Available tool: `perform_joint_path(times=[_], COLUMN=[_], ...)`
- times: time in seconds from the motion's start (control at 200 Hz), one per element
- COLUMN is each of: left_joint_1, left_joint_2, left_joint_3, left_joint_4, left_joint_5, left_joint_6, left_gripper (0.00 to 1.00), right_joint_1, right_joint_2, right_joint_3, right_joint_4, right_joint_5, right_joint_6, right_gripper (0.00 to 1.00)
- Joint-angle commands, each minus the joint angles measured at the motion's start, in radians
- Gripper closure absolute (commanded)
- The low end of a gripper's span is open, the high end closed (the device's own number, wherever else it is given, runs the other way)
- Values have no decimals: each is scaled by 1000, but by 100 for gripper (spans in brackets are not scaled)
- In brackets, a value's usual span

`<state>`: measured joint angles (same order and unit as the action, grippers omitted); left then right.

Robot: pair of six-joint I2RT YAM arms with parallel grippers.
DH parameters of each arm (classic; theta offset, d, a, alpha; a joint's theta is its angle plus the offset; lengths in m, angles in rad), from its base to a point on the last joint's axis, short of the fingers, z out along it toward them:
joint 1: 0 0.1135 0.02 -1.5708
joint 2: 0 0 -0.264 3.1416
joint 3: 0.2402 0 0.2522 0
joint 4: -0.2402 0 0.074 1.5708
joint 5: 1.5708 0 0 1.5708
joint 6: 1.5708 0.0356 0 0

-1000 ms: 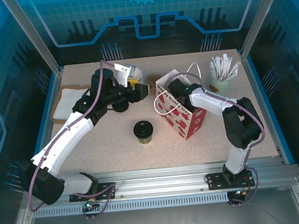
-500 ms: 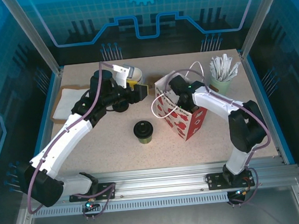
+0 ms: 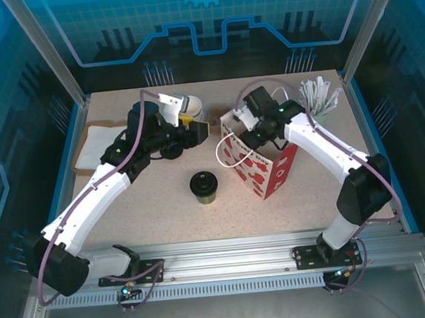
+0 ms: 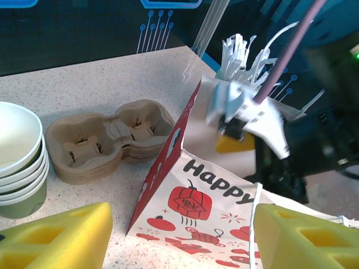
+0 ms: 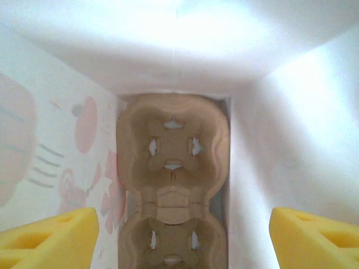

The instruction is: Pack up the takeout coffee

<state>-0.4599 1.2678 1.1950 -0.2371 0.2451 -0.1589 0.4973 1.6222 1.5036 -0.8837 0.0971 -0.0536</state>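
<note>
Carrier [image 5: 173, 174] seated in bag [image 3: 257, 171]; right gripper [image 5: 179, 235] at its mouth, left gripper [image 4: 179, 238] beside, both spread wide, empty. Next: grasp takeout coffee [image 3: 204, 186], left of bag

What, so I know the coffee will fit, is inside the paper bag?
A brown pulp cup carrier lies flat inside the bag, visible pockets empty; it covers the bag's floor.

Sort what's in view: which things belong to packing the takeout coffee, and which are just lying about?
Job:
- small green paper cup with black plastic lid
- white paper bag with red print
- brown pulp cup carrier inside the bag

Lying about:
- stack of lidless white-rimmed green cups
- second brown pulp carrier on the table
- cup of white paper-wrapped sticks
- white and brown paper sheets
</note>
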Motion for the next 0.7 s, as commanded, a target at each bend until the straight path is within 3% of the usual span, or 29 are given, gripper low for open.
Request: perform_joint_path(times=[0.0,0.47,0.695], left_joint_1=[6,6,6], left_joint_2=[-31,-88,-156], left_joint_3=[-25,-115,-232], left_joint_4=[15,62,90], left_joint_5=[-16,3,-13], left_joint_6=[0,-87,-159], left_gripper=[31,27,26], right_joint_1=[-8,-16,8], right_joint_2=[-55,-159,-308], right_joint_3=[76,245,199], right_joint_4=[-52,-107,-56], right_joint_5=[-19,-67,-140], right_joint_6=[-6,1,34], right_gripper=[20,20,21])
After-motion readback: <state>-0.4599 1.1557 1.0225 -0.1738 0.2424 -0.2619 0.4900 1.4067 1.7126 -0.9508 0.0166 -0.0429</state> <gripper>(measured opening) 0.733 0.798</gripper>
